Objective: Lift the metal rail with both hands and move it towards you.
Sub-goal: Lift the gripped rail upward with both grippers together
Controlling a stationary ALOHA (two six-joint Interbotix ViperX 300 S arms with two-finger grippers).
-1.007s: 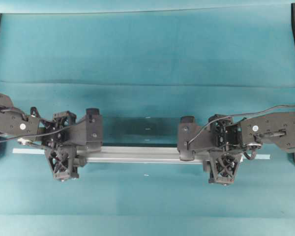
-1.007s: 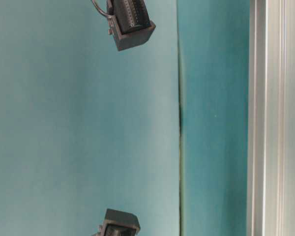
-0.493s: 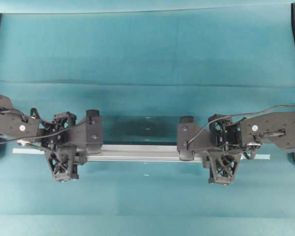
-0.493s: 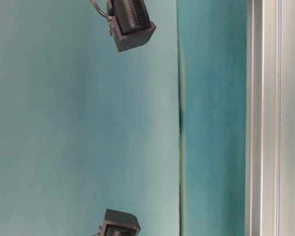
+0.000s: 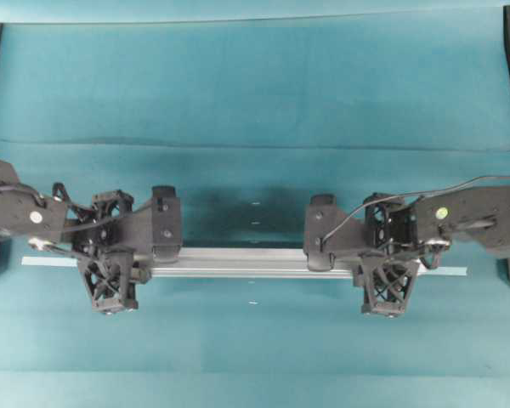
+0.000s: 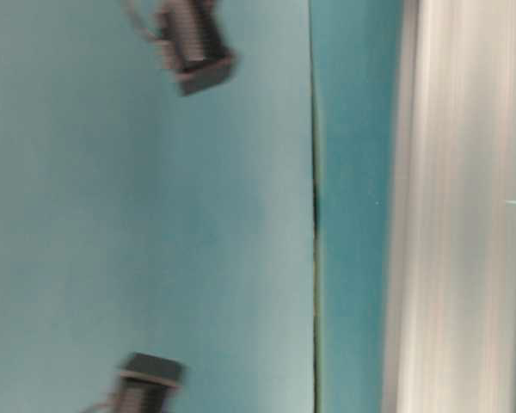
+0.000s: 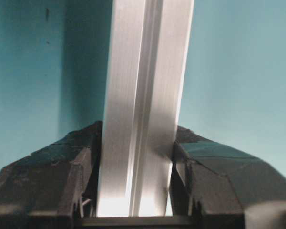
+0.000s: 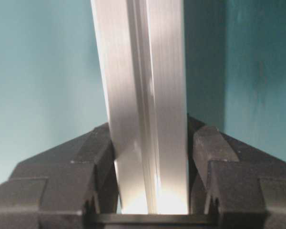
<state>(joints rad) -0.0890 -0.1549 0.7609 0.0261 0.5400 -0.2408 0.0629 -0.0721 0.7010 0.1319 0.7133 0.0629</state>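
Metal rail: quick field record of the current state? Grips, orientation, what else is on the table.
object: metal rail, silver, grooved lengthwise
orientation: runs left to right across the overhead view
left gripper: shut on the rail near its left end; fingers press both sides
right gripper: shut on the rail near its right end; fingers press both sides
lifted: shadow below the rail in the wrist views suggests it is off the surface
table-level view: blurred, rail fills the right side
surface: teal table cover
other: thin pale strip under the rail line
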